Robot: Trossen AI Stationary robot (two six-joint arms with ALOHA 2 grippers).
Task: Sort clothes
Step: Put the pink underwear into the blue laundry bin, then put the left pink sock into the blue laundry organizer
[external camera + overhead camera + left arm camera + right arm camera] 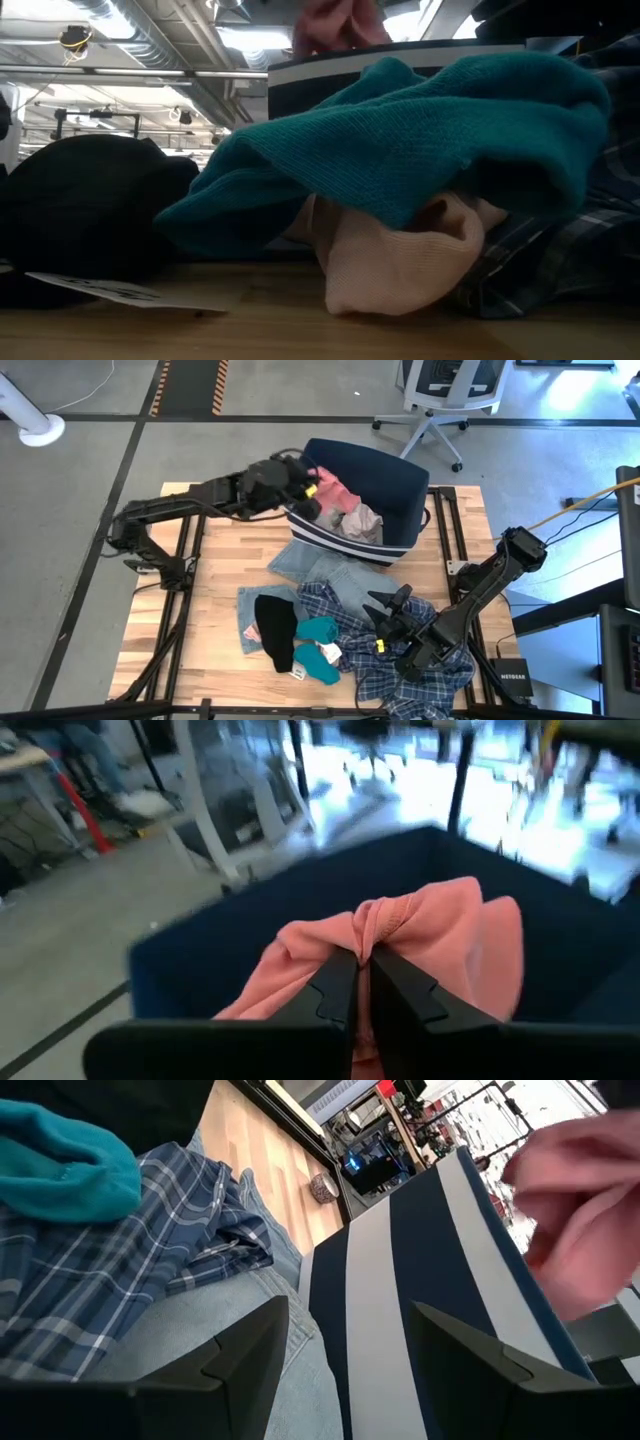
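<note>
My left gripper point(312, 488) is shut on a pink garment point(338, 492) over the left part of the navy striped bin point(395, 475). A grey-beige piece point(362, 520) lies in the bin. Light blue denim point(320, 565), a blue-white plaid shirt point(330, 605), a teal piece point(320, 630) and a black piece point(275, 625) lie on the table in front of the bin. My right gripper point(388, 602) is open and empty above the plaid shirt, pointing toward the bin's striped wall point(400, 1300). My left gripper pinches a bunched fold of the pink garment point(375, 925) between its two fingers point(335, 985). The fingers reach in from the table's left side. The cloth bulges around the fingertips above the bin's inside point(200, 970); in the low view its top point(335, 25) stands above the bin's rim.
A pale pink piece point(400, 260) lies under the teal one point(400, 140), with a white tag point(120, 290) beside the black piece point(80, 200). An office chair point(440, 390) stands beyond the table's far edge. Bare wood point(215, 560) shows at the table's left.
</note>
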